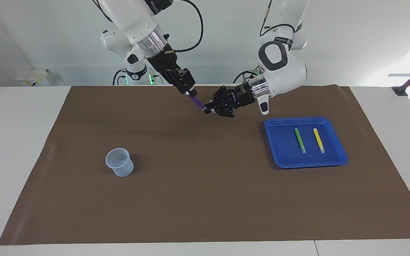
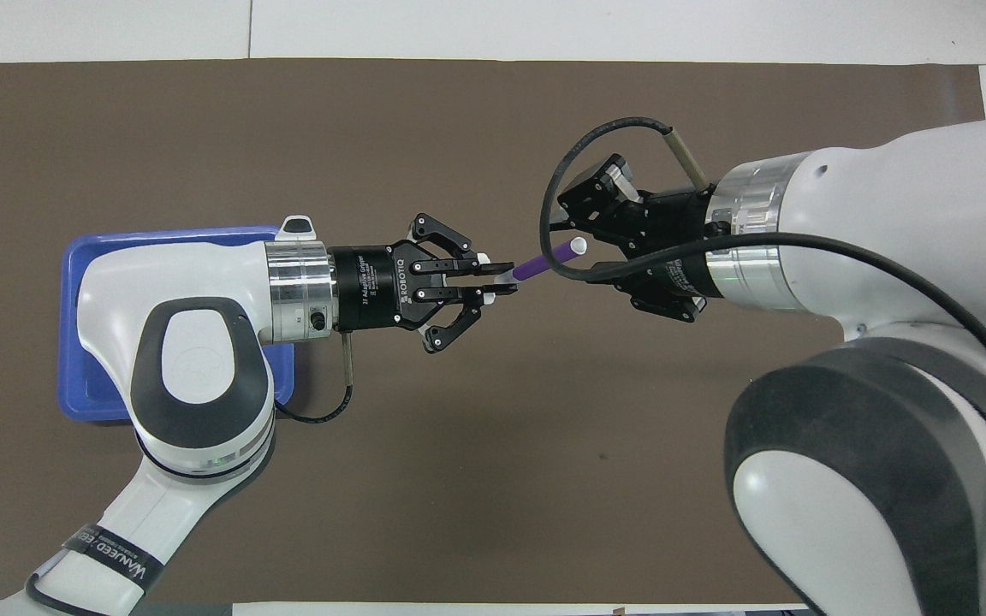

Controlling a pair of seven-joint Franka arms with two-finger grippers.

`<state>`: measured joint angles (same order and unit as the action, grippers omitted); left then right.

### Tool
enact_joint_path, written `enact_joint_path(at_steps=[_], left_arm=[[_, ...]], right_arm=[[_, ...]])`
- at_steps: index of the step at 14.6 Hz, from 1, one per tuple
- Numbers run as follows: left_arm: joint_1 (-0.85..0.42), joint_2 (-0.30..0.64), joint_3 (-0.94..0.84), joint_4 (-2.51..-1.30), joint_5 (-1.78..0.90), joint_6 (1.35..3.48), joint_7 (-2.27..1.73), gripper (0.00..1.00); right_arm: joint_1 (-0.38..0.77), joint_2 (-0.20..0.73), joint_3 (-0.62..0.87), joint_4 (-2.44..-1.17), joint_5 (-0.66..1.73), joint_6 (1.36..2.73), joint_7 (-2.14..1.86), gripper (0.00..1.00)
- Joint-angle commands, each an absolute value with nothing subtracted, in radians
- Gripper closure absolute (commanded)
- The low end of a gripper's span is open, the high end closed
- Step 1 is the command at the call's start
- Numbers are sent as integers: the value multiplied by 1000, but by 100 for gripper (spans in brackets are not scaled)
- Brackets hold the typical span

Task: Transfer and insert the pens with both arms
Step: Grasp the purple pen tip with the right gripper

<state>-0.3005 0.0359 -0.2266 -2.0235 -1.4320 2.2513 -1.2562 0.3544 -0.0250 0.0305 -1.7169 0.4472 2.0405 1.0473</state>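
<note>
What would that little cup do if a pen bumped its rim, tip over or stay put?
The cup would probably tip or slide. It looks like thin, see-through plastic and seems empty, so likely very light. It stands upright and alone on the brown mat, with nothing beside it to brace it. Its base looks narrower than its rim, which should make it tippier still.

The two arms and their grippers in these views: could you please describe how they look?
Both arms are glossy white with dark grey oval panels and silver wrist rings. The left gripper and right gripper are black linkage hands, the left marked ROBOTIQ. A black cable loops over the right wrist; a label band wraps the left arm.
</note>
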Motion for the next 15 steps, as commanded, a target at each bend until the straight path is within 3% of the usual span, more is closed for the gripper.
enact_joint_path(at_steps=[1, 2, 9, 10, 15], left_arm=[[-321, -2, -219, -2063, -1460, 2292, -1258, 100], [-321, -2, -219, -2063, -1466, 2292, -1256, 100], [-337, 0, -218, -2063, -1470, 2318, -1255, 100], [-347, 0, -218, -2060, -1470, 2332, -1244, 1], [-334, -3, -213, -2060, -1459, 2353, -1252, 0]], right_arm=[[356, -57, 28, -1758, 454, 2066, 1019, 77], [357, -57, 28, -1756, 454, 2066, 1019, 100], [359, -54, 28, -1749, 439, 2045, 1017, 100], [357, -52, 28, -1746, 420, 2043, 1017, 100], [342, -54, 26, -1749, 341, 2033, 950, 100]])
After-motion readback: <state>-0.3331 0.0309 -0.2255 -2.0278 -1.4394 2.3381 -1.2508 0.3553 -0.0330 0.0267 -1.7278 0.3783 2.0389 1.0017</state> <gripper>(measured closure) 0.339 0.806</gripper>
